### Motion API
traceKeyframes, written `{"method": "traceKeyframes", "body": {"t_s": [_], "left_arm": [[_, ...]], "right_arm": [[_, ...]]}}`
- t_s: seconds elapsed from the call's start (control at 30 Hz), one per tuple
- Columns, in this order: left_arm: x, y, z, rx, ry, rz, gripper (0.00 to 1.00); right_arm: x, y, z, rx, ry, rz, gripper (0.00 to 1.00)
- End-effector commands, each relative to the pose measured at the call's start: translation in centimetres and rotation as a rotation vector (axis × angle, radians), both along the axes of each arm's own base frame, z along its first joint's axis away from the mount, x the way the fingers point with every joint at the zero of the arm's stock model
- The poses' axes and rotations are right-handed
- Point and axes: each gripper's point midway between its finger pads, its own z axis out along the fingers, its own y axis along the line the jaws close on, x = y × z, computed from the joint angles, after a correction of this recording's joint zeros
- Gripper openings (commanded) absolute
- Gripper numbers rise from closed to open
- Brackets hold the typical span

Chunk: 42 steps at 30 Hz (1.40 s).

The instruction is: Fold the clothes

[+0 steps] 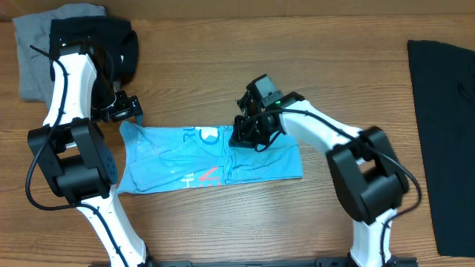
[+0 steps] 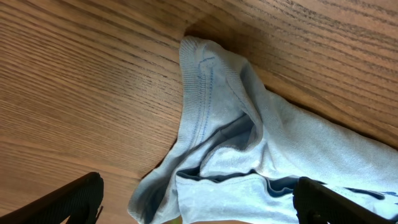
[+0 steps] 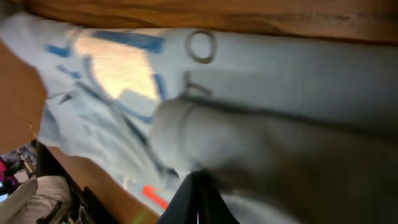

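Observation:
The light blue T-shirt (image 1: 193, 159) lies partly folded in the middle of the table, white and pink print facing up. My right gripper (image 1: 249, 135) sits at the shirt's far edge. In the right wrist view it (image 3: 198, 185) is shut, pinching a raised fold of the shirt (image 3: 280, 81). My left gripper (image 1: 132, 110) hovers open at the shirt's far left corner. In the left wrist view its dark fingers (image 2: 68, 202) stand wide apart on either side of the bunched corner of the shirt (image 2: 230, 118), not touching it.
A grey garment (image 1: 30, 55) and a black one (image 1: 100, 33) lie piled at the far left corner behind the left arm. Another black garment (image 1: 445, 133) is spread along the right edge. Bare wood (image 1: 334, 52) shows between them.

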Motion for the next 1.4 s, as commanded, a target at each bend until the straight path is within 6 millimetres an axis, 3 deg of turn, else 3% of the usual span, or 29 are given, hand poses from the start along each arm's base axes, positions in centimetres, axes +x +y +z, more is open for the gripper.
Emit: {"method": "traceKeyframes", "body": {"t_s": [0.0, 0.07, 0.2, 0.4, 0.53, 0.67, 0.87, 0.93, 1.1, 1.17, 1.27, 1.37], "left_arm": [[0.5, -0.1, 0.8, -0.009, -0.032, -0.018, 1.0], [0.5, -0.1, 0.8, -0.009, -0.032, -0.018, 1.0], [0.5, -0.2, 0.8, -0.01, -0.03, -0.018, 1.0], [0.3, -0.2, 0.9, -0.011, -0.022, -0.018, 1.0], [0.3, -0.2, 0.9, -0.011, -0.022, -0.018, 1.0], [0.3, -0.2, 0.9, -0.011, -0.024, -0.017, 1.0], [0.3, -0.2, 0.9, -0.011, -0.023, -0.018, 1.0], [0.3, -0.2, 0.9, -0.011, -0.023, -0.018, 1.0], [0.3, -0.2, 0.9, -0.011, -0.022, -0.018, 1.0], [0.3, -0.2, 0.9, -0.012, -0.023, -0.018, 1.0], [0.3, -0.2, 0.9, -0.011, -0.023, -0.018, 1.0], [0.3, -0.2, 0.9, -0.011, -0.022, -0.019, 1.0]], "right_arm": [[-0.5, 0.1, -2.1, 0.024, 0.065, -0.001, 0.04], [0.1, -0.2, -2.2, 0.028, 0.059, -0.017, 0.04], [1.6, -0.4, -0.4, 0.05, 0.006, -0.012, 0.04], [1.7, -0.8, 6.2, 0.07, -0.108, 0.046, 0.04], [0.1, -1.7, 8.3, 0.042, -0.093, 0.046, 0.08], [-2.5, -2.4, 6.9, -0.009, 0.007, 0.069, 0.1], [-7.0, -1.5, 2.5, -0.051, 0.101, 0.102, 0.12], [-8.0, -1.3, 1.2, -0.058, 0.123, 0.088, 0.17], [-9.9, -2.1, -1.5, -0.101, 0.222, 0.018, 0.18], [-10.0, -2.4, -1.6, -0.107, 0.235, 0.011, 0.17], [-9.4, -3.0, -1.3, -0.123, 0.249, -0.026, 0.04], [-8.1, -4.1, -0.3, -0.169, 0.214, -0.059, 0.04]]}}
